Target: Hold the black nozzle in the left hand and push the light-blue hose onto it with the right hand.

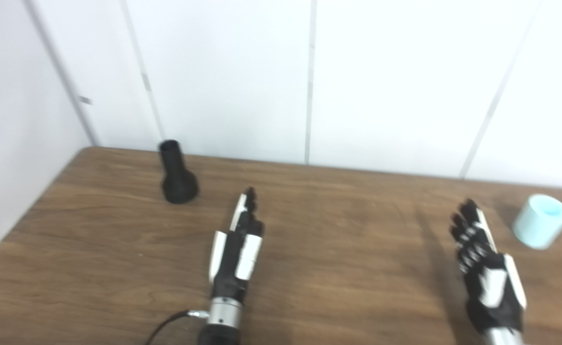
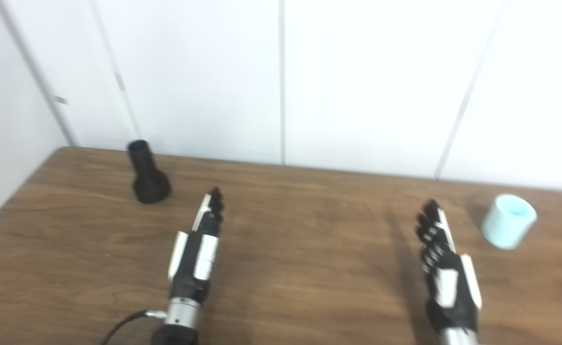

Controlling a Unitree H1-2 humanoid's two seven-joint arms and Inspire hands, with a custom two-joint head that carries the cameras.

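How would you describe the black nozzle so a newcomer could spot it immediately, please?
Look to the far left corner of the wooden table, near the white wall. The black nozzle stands there upright, narrow neck above a flared base, the only black item beyond the left hand.

Both head cameras look down and forward from above the near edge of the wooden table point(image 1: 338, 268), facing the white panelled wall point(image 1: 223, 76) behind it; they sit side by side, so the two views share almost everything; the right eye view slides the scene leftward, the black nozzle point(image 2: 148, 176) sitting nearer its left edge than in the left eye view; neither is close, each taking in most of the tabletop; both are slightly blurred.
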